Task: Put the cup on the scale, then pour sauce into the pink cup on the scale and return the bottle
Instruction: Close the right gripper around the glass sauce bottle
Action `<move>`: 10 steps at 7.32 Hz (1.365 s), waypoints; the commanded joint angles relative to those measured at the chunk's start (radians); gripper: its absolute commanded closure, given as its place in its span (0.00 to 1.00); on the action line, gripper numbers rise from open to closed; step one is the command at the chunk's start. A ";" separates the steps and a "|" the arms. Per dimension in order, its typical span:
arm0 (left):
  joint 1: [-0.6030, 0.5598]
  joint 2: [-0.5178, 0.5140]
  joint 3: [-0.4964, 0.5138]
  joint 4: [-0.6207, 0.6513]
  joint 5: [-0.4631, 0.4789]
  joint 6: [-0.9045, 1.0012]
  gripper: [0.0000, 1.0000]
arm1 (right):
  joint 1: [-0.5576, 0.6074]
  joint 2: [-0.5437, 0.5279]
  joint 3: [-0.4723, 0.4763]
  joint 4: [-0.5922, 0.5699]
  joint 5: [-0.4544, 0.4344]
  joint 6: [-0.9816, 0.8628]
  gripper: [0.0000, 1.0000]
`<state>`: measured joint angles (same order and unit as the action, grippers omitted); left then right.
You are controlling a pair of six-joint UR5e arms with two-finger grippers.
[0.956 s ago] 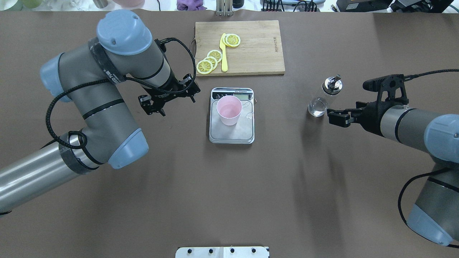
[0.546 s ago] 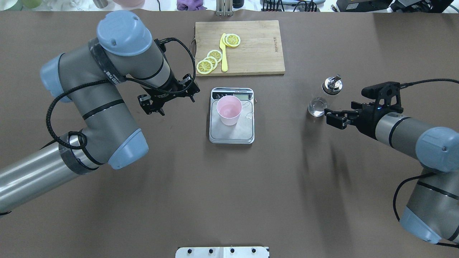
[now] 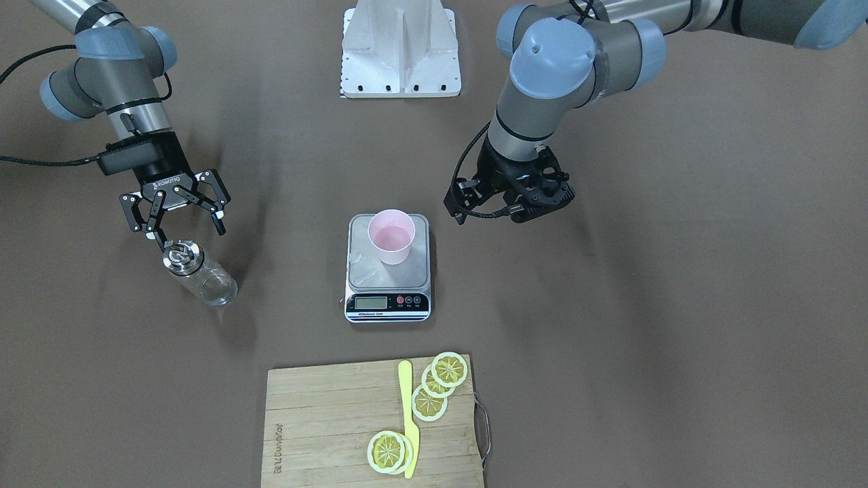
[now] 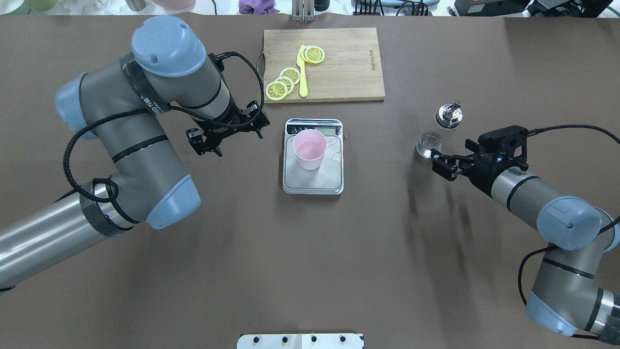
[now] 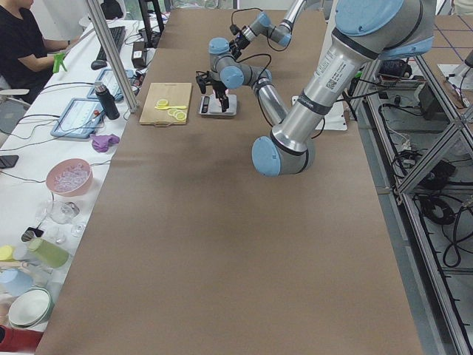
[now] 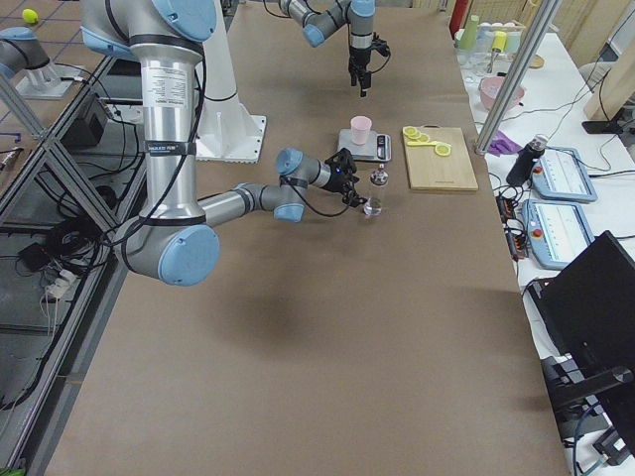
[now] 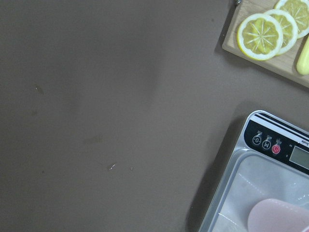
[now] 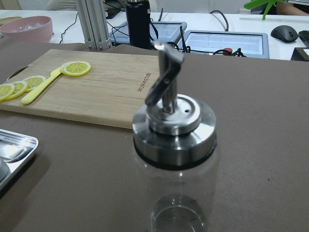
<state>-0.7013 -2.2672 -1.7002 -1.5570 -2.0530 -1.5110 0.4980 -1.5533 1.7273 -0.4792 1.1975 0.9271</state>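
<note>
Right end effector (image 3: 188, 234): fingers spread wide, nothing held. It sits low over the bench (image 4: 310, 271), aimed at the bottle (image 4: 431, 140). The bottle stands upright on the bench right in front of the fingertips, roughly in line with the gap. Can't tell if either finger touches the glass. The right wrist view has the silver pourer cap (image 8: 174, 125) close up and centred, spout pointing up and away.

Left end effector (image 4: 230, 132): pointing down, fingers look apart, nothing in them. It hangs above bare bench. The scale (image 4: 314, 182) is just beside it, on the side toward the right arm, and not touching. The cup (image 4: 310, 148) stands upright on the scale's steel platform, toward the display end. It is clear of the left end effector and well apart from the right one.

The left wrist view catches the scale's button corner, the cup rim at the bottom edge and bare bench.

Beyond the scale, away from both end effectors, is a wooden chopping board (image 4: 348, 72). Lemon slices (image 4: 283, 82) and a yellow knife (image 4: 302, 72) lie on it.
</note>
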 commanded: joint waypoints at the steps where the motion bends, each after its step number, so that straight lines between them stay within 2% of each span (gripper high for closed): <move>1: 0.000 0.000 0.002 0.000 0.001 0.000 0.02 | -0.016 0.009 -0.026 0.001 -0.041 -0.005 0.05; 4: 0.002 -0.002 0.004 0.000 0.001 0.000 0.02 | -0.013 0.039 -0.054 0.001 -0.058 -0.077 0.05; 10: 0.003 0.000 0.008 -0.002 0.008 0.000 0.02 | 0.017 0.096 -0.138 0.007 -0.058 -0.083 0.06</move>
<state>-0.6983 -2.2680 -1.6929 -1.5580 -2.0460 -1.5110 0.5106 -1.4797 1.6120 -0.4744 1.1391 0.8439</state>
